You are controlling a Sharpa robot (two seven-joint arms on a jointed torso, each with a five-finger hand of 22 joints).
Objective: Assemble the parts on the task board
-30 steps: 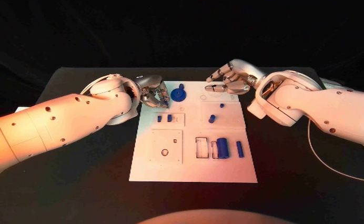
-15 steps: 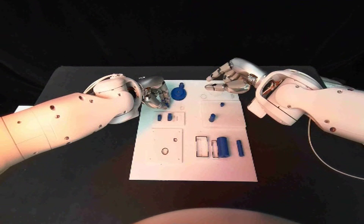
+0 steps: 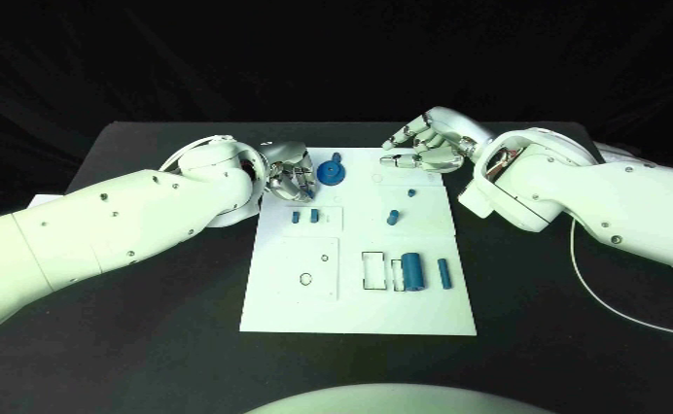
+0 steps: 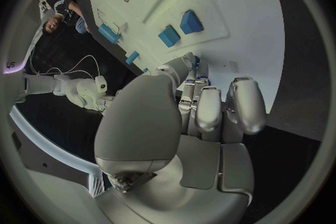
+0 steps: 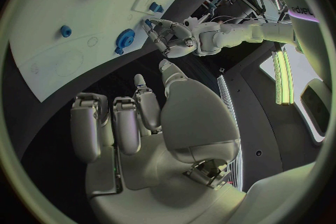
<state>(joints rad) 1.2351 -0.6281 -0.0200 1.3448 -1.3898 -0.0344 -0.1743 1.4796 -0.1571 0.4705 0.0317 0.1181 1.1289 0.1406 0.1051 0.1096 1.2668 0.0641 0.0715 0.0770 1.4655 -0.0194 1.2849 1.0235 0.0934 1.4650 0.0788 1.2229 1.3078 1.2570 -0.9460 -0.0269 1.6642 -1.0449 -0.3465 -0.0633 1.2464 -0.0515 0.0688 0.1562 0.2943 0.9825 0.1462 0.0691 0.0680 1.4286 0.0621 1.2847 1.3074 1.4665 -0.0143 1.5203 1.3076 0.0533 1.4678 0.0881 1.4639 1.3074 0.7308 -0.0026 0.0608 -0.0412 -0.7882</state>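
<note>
1. Two silver hands hover at the far end of the white rectangular task board point(image 3: 358, 307) on the black tabletop point(image 3: 140, 317).
2. Left hand point(image 3: 288, 172), fingers curled in empty, sits beside the blue gear-shaped part point(image 3: 331, 174).
3. Right hand point(image 3: 428, 147) is likewise curled, holding nothing.

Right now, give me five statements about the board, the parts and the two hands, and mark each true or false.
1. The blue gear lies near the far edge of the task board. True.
2. The right hand holds the blue cylinder. False: the cylinder lies on the board's near half, and that hand is at the far edge with nothing in it.
3. The left hand is at the board's far left corner, beside the gear. True.
4. Two small blue blocks lie side by side on the board's left half. True.
5. The slim blue bar lies on the black table, off the board. False: it lies on the board, beside the cylinder.
</note>
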